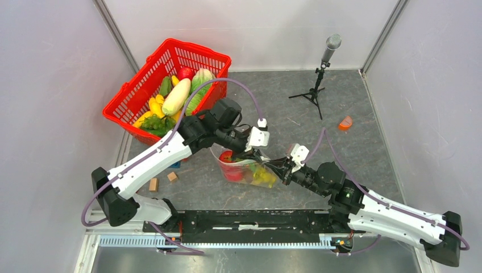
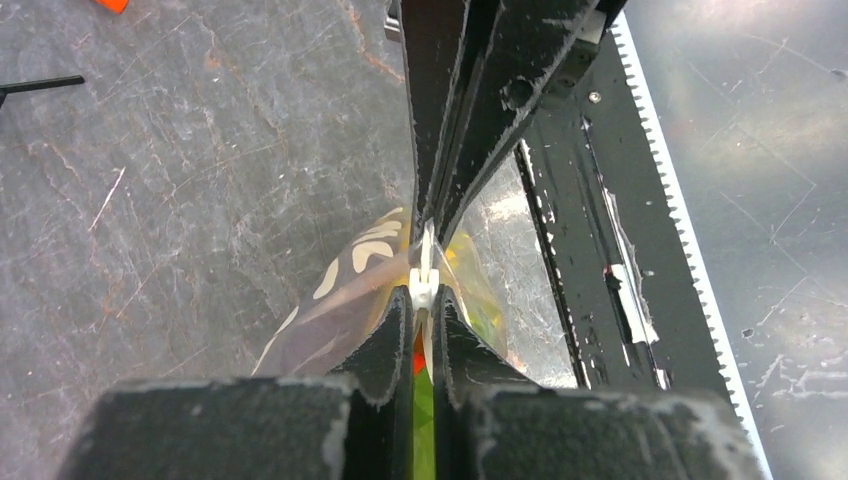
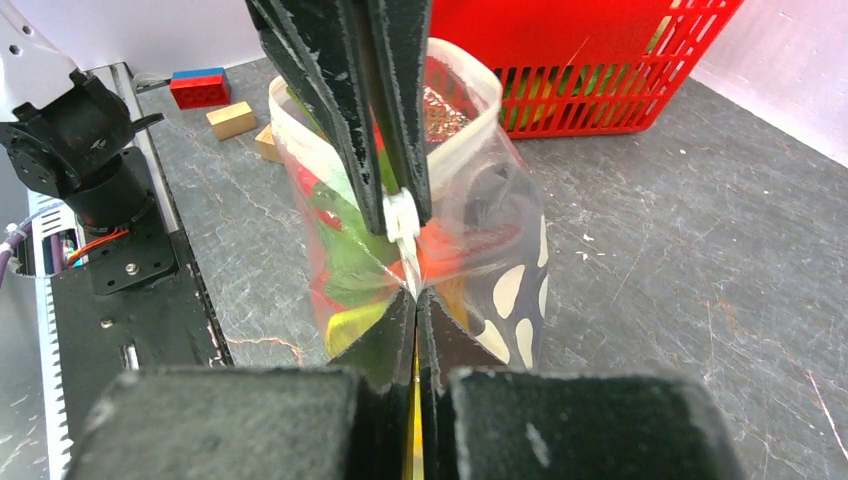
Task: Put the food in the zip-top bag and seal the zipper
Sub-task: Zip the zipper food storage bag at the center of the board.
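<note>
The zip-top bag (image 1: pixel 250 169) stands on the table between both arms, clear with white dots (image 3: pixel 510 290). Inside it lies food: a red piece (image 1: pixel 231 170), yellow (image 1: pixel 263 177) and green (image 3: pixel 345 265). My left gripper (image 2: pixel 424 296) is shut on the zipper at its white slider (image 2: pixel 424 285). My right gripper (image 3: pixel 415 300) is shut on the bag's top edge, nose to nose with the left fingers (image 3: pixel 330 90). Behind the left fingers the bag's mouth (image 3: pixel 480 95) still gapes. From above, the left gripper (image 1: pixel 254 151) and right gripper (image 1: pixel 277 166) meet over the bag.
A red basket (image 1: pixel 136 91) holding more food (image 1: pixel 176 96) stands at the back left. Wooden cubes (image 1: pixel 153 183) and a blue-and-red brick (image 3: pixel 200 85) lie left of the bag. A microphone on a tripod (image 1: pixel 321 68) and an orange piece (image 1: pixel 345 122) sit at the back right.
</note>
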`<state>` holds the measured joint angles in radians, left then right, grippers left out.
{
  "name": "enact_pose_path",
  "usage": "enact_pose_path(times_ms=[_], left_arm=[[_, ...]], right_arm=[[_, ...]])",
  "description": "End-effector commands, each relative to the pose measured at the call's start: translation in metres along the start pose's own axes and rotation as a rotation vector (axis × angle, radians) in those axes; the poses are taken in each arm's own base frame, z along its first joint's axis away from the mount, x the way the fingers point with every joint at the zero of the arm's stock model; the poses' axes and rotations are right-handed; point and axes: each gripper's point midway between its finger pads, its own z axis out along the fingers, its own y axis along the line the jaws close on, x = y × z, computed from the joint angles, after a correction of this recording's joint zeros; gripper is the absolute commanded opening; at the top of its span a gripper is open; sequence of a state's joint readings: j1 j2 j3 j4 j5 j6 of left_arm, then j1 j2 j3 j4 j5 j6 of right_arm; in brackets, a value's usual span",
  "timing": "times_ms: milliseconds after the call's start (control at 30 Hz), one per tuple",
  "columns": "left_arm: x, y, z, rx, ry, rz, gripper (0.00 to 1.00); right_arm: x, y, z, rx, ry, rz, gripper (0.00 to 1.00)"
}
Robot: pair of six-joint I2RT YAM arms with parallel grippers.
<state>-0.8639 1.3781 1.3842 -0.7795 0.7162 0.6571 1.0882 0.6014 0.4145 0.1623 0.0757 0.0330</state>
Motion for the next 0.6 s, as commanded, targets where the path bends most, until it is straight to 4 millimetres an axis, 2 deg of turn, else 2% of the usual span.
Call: enact_pose_path(times_ms=[0, 267, 300, 367, 400, 467, 567], left_arm=[[0.013, 0.007, -0.021, -0.108, 0.072, 0.049, 0.02], [0.012, 0.01, -0.031, -0.16, 0.09, 0.053, 0.02], [0.006, 0.012, -0.031, -0.17, 0.069, 0.053, 0.02], [-0.005, 0.011, -0.031, -0.165, 0.019, 0.063, 0.02], [-0.01, 0.01, -0.03, -0.156, -0.002, 0.067, 0.02], [-0.018, 0.007, -0.029, -0.135, -0.032, 0.067, 0.02], [-0.02, 0.004, -0.028, -0.119, -0.042, 0.063, 0.02]], right_arm=[[-0.016, -0.008, -0.004, 0.044, -0.059, 0.016, 0.0], [-0.015, -0.003, -0.004, 0.011, -0.065, 0.008, 0.0], [-0.016, 0.002, -0.004, -0.015, -0.067, 0.0, 0.06], [-0.021, 0.009, -0.003, -0.055, -0.079, -0.007, 0.32], [-0.024, 0.01, -0.002, -0.066, -0.082, -0.016, 0.42], [-0.031, 0.015, 0.0, -0.094, -0.092, -0.02, 0.56], [-0.039, 0.019, 0.005, -0.114, -0.101, -0.022, 0.66]])
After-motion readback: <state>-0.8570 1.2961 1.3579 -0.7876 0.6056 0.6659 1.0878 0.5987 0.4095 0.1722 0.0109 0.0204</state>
